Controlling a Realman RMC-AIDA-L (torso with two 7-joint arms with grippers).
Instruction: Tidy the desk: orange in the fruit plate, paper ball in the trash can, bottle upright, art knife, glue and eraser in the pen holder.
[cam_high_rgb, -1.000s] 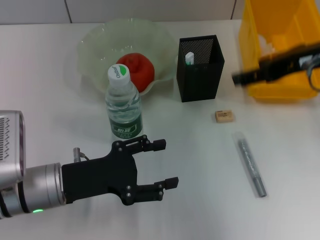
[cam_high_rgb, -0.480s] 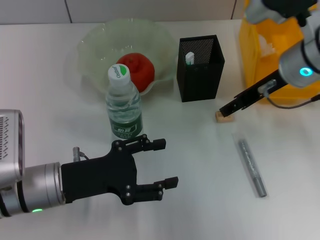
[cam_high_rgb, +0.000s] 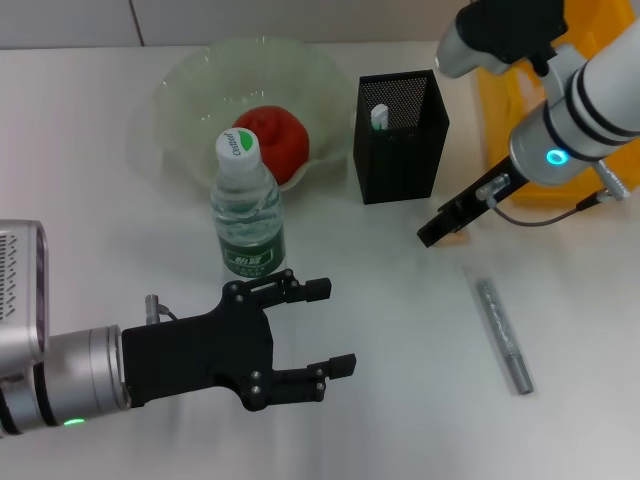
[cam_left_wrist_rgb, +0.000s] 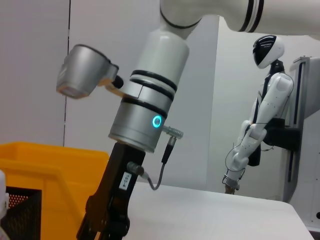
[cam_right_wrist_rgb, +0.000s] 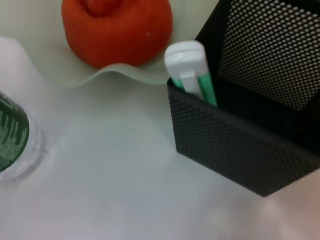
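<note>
Right gripper (cam_high_rgb: 432, 234) down on the desk (cam_high_rgb: 380, 340) between pen holder (cam_high_rgb: 400, 140) and art knife (cam_high_rgb: 503, 335), over the eraser spot; you cannot tell its grip | left gripper (cam_high_rgb: 322, 330) spread wide, near front edge | bottle (cam_high_rgb: 247, 208) upright | orange (cam_high_rgb: 272, 142) in fruit plate (cam_high_rgb: 190, 85) | trash can (cam_high_rgb: 590, 20) at far right corner.

My white table (cam_high_rgb: 380, 330) carried the lot: the ruffled green fruit plate (cam_high_rgb: 190, 85) at the back, the bottle (cam_high_rgb: 247, 208) standing upright just in front of it, the black mesh pen holder (cam_high_rgb: 400, 140) beside the plate, the yellow trash can (cam_high_rgb: 520, 110) off at my right, and a grey art knife (cam_high_rgb: 503, 334) lying flat, close to the eraser
</note>
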